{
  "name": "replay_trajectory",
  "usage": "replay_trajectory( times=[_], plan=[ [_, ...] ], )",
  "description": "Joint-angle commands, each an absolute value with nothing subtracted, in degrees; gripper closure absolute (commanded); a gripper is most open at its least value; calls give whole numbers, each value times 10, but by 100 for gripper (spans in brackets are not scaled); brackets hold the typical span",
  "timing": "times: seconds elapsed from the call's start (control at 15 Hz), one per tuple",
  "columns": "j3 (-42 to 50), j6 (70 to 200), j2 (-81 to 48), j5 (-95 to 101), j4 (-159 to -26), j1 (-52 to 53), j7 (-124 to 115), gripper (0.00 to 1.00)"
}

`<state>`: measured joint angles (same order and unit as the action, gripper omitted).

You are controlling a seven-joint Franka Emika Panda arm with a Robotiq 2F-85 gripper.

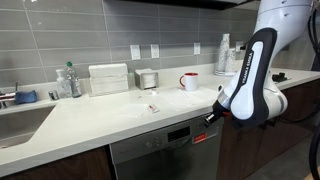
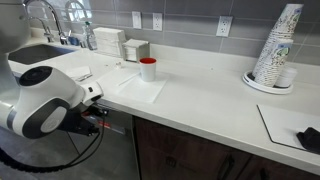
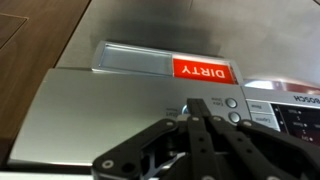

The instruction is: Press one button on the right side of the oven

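In an exterior view, the dishwasher (image 1: pixel 160 158) sits under the white table (image 1: pixel 100 115), its dark control strip (image 1: pixel 165 135) running just below the table's near edge. The arm (image 1: pixel 250 80) reaches down over that edge at the right. The jaws hang in front of the strip's right end, just beside a small red sign (image 1: pixel 205 137). A white mug (image 1: pixel 189 81) stands far back on the table, well apart from the work.

In an exterior view from the opposite end, the arm (image 2: pixel 45 100) bends low in front of the table (image 2: pixel 200 95). The jaws point at the top of the dishwasher (image 2: pixel 118 155). Whether they touch it cannot be told here.

In the wrist view, the steel front (image 3: pixel 90 110) fills the picture, with a red DIRTY sign (image 3: pixel 203 70) reading upside down. The jaws come in from the bottom edge, clenched together with nothing between them. Their tip points just left of two round buttons (image 3: pixel 233 109) on the panel, very close, though contact is not certain.

The step in hand looks like the last of the approach, with the press not yet clearly made. The next move is to open the jaws.
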<state>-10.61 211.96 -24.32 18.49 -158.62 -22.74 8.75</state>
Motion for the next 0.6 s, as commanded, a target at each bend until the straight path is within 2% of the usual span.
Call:
replay_trajectory(
  times=[0.0, 0.2, 0.53],
  plan=[
    [-76, 2122, -254, 212, -1560, -196, 53, 100],
    [-89, 2054, -223, 268, -1583, -219, 19, 100],
    [-215, 1867, -210, 462, -1574, -375, -111, 100]
  ],
)
